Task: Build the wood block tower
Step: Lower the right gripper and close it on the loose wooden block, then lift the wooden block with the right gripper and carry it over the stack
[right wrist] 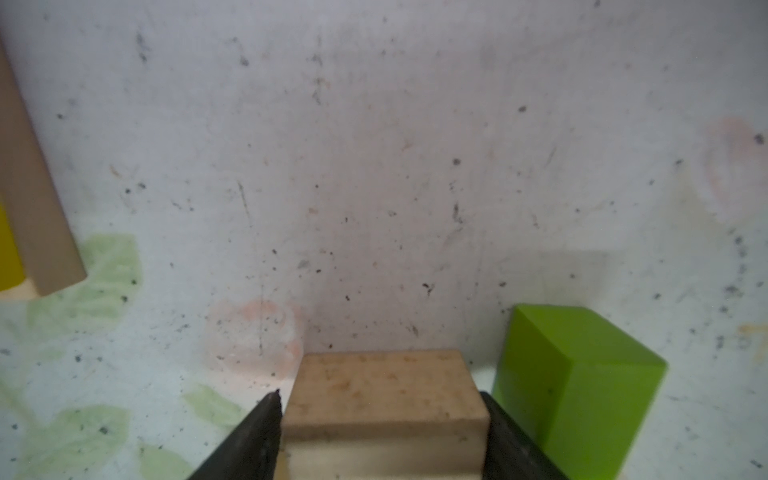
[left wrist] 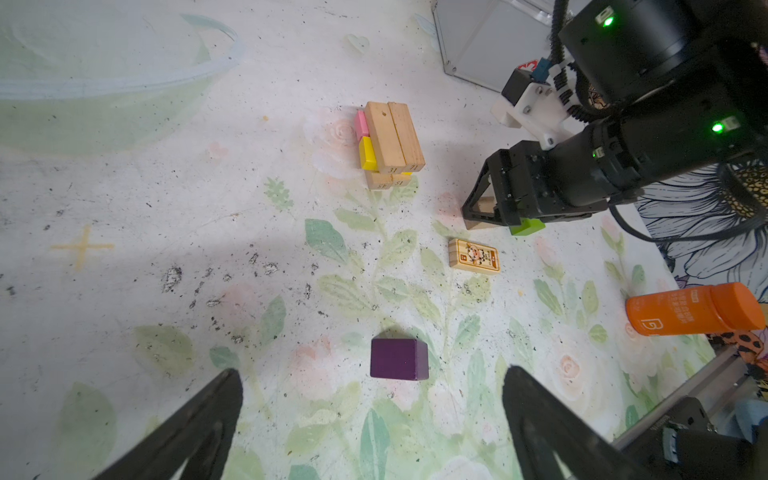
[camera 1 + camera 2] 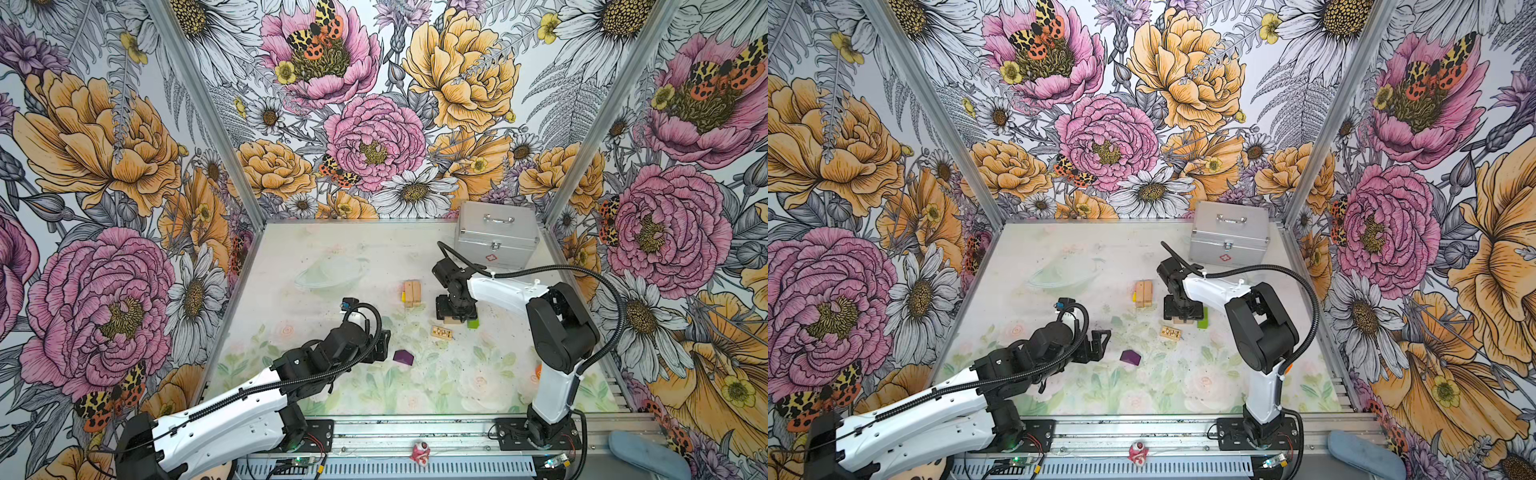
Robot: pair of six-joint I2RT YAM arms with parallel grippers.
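The silver case [image 3: 496, 237] stands shut in the far right corner of the table [image 3: 332, 249], handle on top, latch closed and a red cross on its front, so its inside cannot be seen. The orange bottle [image 2: 690, 309] lies on its side with its cap on, its contents hidden too. The tower [image 2: 392, 137] is a low stack near the middle of the table: two tan planks side by side on top, more tan planks crosswise beneath. The left fingers [image 2: 195, 428] are spread wide and grasp nothing; the purple block [image 2: 399, 358] lies on the table just ahead of the gap between them. The right fingers [image 1: 249, 440] point down around a tan block [image 1: 386, 386], one on each side and close against its faces; whether they press it I cannot tell. The lime-green block [image 1: 573, 382] sits on the table just beside one of those fingers, and a tan block with a printed cartoon [image 2: 473, 256] lies near, between the green one and the purple one. Only the left wrist view clearly shows both the pink block [image 2: 361, 124] and yellow block [image 2: 368, 153] tucked under the top planks, and the bottle whole; in both top views the bottle is a mere orange sliver behind the right arm. Only the right wrist view shows the fingers flanking the tan block; from above, the wrist covers most of it.
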